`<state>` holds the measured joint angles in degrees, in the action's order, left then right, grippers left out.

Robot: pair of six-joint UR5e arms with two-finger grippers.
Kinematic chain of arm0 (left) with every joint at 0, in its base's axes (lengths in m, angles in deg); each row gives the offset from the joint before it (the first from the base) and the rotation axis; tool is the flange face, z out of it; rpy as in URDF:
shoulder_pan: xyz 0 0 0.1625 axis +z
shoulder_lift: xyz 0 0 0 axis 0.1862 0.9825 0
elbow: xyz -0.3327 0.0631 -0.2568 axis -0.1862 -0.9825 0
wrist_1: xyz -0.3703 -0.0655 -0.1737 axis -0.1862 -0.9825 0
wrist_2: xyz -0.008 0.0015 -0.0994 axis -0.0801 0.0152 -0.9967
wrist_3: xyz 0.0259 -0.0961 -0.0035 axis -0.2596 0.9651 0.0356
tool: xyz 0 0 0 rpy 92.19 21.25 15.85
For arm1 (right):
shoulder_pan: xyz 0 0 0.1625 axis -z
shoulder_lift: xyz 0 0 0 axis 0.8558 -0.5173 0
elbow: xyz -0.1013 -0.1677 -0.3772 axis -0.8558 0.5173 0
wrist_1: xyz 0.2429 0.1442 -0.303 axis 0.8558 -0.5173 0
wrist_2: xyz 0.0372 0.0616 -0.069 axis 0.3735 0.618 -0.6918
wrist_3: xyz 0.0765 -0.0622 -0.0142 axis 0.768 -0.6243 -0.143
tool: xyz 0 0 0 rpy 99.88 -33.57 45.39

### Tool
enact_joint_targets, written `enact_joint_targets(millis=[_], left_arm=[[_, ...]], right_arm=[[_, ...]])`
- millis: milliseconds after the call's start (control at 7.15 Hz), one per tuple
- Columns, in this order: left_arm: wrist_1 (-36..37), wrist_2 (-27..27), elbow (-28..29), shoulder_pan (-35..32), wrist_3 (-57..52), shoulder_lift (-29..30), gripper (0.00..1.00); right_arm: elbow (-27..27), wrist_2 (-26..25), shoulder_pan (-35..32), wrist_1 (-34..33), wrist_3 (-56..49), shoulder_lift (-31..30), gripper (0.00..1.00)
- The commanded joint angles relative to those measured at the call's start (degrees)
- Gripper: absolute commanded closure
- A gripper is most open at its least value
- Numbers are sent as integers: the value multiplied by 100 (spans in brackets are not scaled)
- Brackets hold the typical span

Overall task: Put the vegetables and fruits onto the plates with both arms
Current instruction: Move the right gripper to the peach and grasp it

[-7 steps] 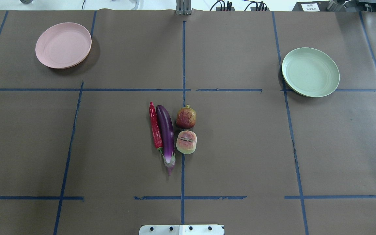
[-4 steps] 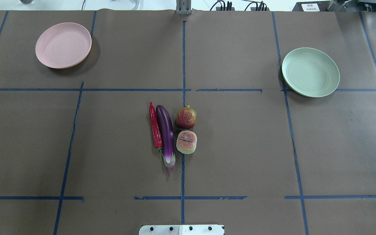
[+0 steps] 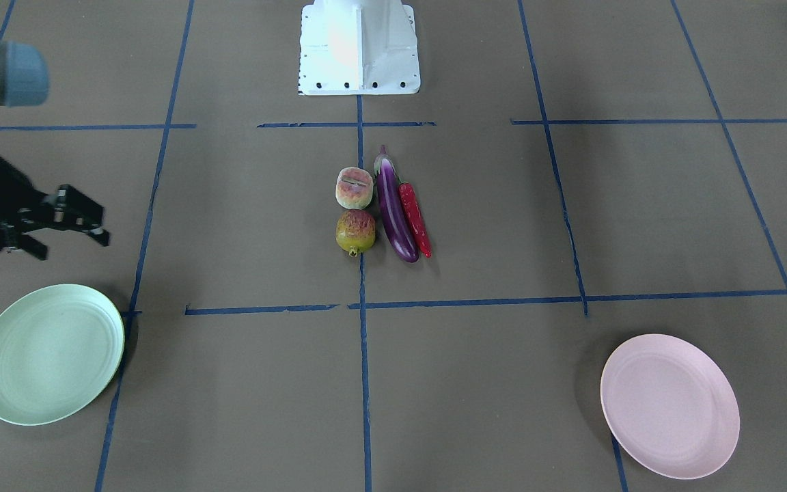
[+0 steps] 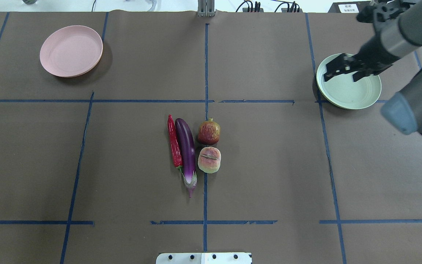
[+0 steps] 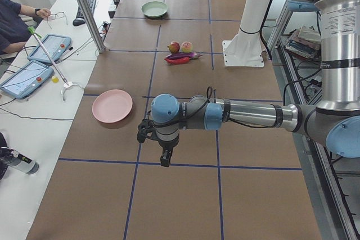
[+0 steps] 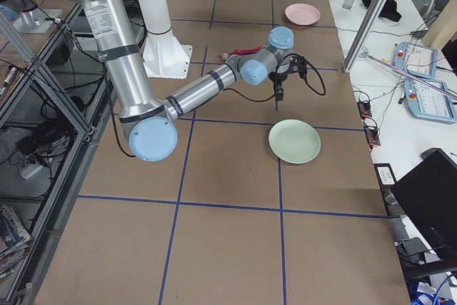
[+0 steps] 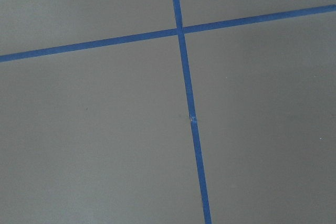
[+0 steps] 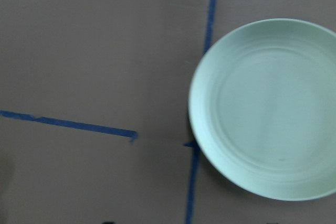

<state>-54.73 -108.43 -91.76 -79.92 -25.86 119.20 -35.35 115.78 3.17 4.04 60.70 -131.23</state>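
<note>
The purple eggplant (image 4: 186, 148) and red chili (image 4: 174, 141) lie side by side at the table's middle. The pomegranate (image 4: 208, 132) and peach (image 4: 209, 159) sit right of them. The front-facing view shows the eggplant (image 3: 393, 212), chili (image 3: 414, 219), peach (image 3: 354, 188) and pomegranate (image 3: 355, 232). The pink plate (image 4: 71, 50) is far left, the green plate (image 4: 350, 91) far right; both are empty. My right gripper (image 4: 343, 73) hangs open and empty above the green plate's left part (image 8: 268, 108). My left gripper (image 5: 163, 158) shows only in the exterior left view, to the right of the pink plate (image 5: 112, 105); I cannot tell its state.
The white base block (image 4: 203, 258) stands at the near edge. Blue tape lines cross the brown paper (image 7: 181, 30). A metal post (image 5: 84, 9) and operators' tablets (image 5: 25, 77) are past the table's far side.
My right arm has swung into the overhead view from the right edge, and its gripper now hangs over the green plate. The produce and plates have not moved.
</note>
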Motion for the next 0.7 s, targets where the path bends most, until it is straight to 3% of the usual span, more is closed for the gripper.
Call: enact_joint_targets(millis=[0, 280, 419, 559], left_arm=[[-1, 0, 0, 4, 2, 6, 0], [-1, 0, 0, 4, -7, 6, 0], [-1, -9, 0, 4, -7, 15, 0], [-1, 0, 0, 4, -7, 6, 0]], right_arm=[[53, -1429, 1519, -57, 1728, 879, 0], [79, -2494, 2426, -1454, 2260, 1905, 0], [349, -2777, 2691, -1637, 2514, 2259, 0], [996, -2849, 2824, -1674, 2595, 2741, 0]])
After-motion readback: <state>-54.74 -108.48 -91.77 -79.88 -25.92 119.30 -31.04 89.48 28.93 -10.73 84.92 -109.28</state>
